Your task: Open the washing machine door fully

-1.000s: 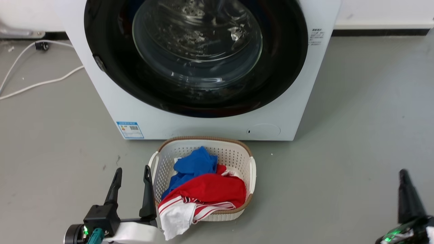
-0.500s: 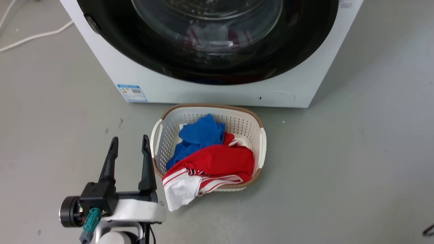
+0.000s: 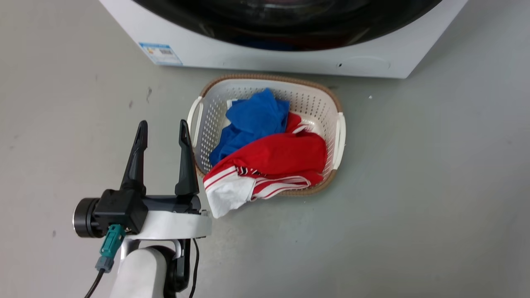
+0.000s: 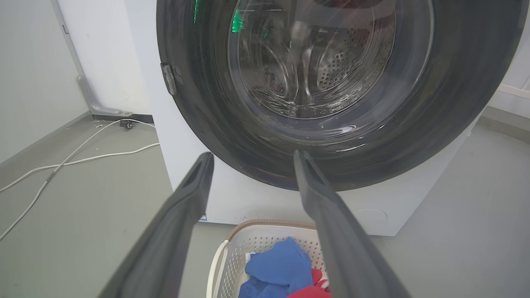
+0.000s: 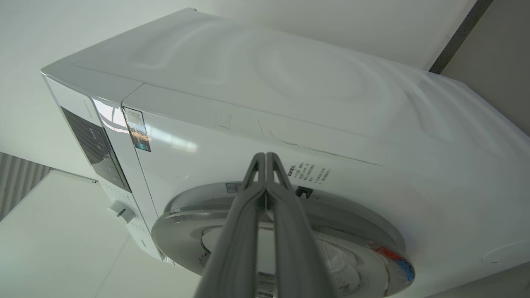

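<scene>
Head view: left gripper has its fingers well apart and holds nothing. A white perforated plastic laundry basket of red and blue clothes sits just right of it, and the white boxy front-loading washing machine is beyond the tips. Left wrist view: the large round glossy black washing machine door lies flat against the machine, ahead of the spread fingers. Right wrist view: right gripper has its fingers pressed together with nothing between; the door is seen behind them, below the tips.

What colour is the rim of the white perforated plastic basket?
Brown woven rim; clearest in the head view.
</scene>
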Motion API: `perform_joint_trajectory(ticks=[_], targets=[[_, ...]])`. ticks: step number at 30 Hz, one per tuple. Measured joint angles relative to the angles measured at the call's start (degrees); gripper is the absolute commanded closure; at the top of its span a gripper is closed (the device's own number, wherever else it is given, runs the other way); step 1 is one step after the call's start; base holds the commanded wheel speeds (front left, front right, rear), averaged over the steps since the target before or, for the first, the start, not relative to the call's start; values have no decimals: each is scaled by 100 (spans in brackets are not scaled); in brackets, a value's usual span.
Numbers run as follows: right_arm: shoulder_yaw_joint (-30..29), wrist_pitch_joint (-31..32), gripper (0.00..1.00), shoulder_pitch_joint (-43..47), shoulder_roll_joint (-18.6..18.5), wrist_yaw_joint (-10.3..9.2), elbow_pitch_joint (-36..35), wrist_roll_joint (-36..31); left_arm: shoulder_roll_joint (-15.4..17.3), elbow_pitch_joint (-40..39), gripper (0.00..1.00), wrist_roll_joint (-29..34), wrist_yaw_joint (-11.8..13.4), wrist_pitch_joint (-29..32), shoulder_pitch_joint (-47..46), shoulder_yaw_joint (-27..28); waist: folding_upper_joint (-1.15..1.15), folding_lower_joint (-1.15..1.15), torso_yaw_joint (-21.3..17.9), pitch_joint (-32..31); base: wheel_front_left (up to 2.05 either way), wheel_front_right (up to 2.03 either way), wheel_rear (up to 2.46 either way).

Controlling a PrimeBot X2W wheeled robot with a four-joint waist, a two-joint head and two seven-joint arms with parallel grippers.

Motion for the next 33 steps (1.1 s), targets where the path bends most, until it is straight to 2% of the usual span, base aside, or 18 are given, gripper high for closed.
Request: perform_joint_trajectory(ticks=[11,19,33], targets=[[1006,839,100,-1512,-458,0,447,-515,0,-191,0,-63,108,0,-324,-159,0,0,297,737,0,0,0],[1627,1321,100,-2267,-454,0,698,-843,-1,-271,0,-98,201,0,-389,-222,0,0,461,986,0,0,0],[2062,1782,100,-2787,-372,-9,846,-1269,0,-296,0,-213,278,0,-458,-311,0,-1,612,1115,0,0,0]])
